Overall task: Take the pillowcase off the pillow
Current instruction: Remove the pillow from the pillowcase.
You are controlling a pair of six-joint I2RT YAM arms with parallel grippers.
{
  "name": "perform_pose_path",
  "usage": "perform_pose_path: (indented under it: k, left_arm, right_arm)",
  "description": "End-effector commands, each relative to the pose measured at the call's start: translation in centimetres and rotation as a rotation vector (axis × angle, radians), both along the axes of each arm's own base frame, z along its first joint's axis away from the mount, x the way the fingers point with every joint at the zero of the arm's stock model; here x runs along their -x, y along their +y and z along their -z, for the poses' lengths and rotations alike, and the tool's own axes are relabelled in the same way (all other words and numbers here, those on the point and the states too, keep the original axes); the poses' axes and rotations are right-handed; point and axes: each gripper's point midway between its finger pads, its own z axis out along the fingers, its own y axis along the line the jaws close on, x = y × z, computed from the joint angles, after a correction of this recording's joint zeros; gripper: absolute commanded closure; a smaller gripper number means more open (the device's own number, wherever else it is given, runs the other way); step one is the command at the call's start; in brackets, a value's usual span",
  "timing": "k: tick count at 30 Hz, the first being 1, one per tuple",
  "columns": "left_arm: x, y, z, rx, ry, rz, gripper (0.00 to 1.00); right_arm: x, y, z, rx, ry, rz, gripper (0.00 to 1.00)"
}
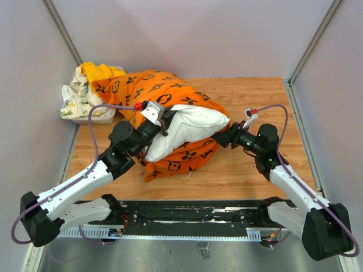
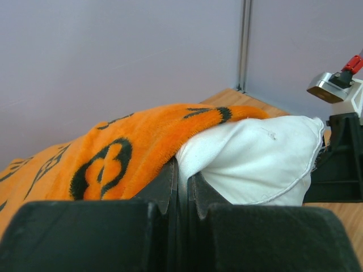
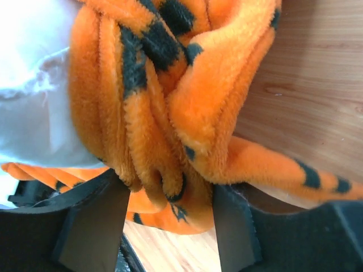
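One plump white pillow (image 1: 190, 127) lies left of centre on the wooden tabletop (image 1: 255, 96), showing bare between folds of one fuzzy orange pillowcase (image 1: 164, 90) printed with black motifs. Bare wood lies open to the right and far right. The left is crowded: a white tray (image 1: 99, 119) by the left wall holds two crumpled cloths, one yellow cloth (image 1: 96, 71) and one white floral cloth (image 1: 74, 96). The left jaws are pressed together, pinching the pillow's smooth white cover. The right jaws stand spread either side of a bunched pillowcase fold at the pillow's right end
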Motion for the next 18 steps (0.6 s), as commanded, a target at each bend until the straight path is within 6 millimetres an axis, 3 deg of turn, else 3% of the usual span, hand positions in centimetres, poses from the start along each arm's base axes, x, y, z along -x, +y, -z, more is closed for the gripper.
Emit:
perform_pose_path:
  k: [1, 4, 6, 11, 18]
  left_arm:
    - [1.8, 2.8, -9.1, 0.215, -0.179, -0.027, 1.00]
    - [2.5, 3.2, -9.8, 0.237, -0.186, -0.016, 1.00]
    - [3.0, 3.4, -10.4, 0.250, -0.192, -0.007, 1.00]
    - [4.3, 4.3, -11.4, 0.283, -0.198, 0.016, 1.00]
    - [6.7, 5.7, -13.0, 0.327, -0.186, 0.060, 1.00]
  right_arm:
    - [-0.8, 0.7, -1.8, 0.016, -0.047, -0.044, 0.64]
    - [-0.9, 0.6, -0.2, 0.044, 0.008, -0.041, 0.89]
    - [-1.1, 0.1, 1.1, 0.074, 0.044, -0.010, 0.97]
    - [-2.8, -1.2, 3.9, 0.113, 0.114, 0.104, 0.98]
    - [-5.5, -1.6, 7.6, 0.067, 0.302, 0.166, 0.95]
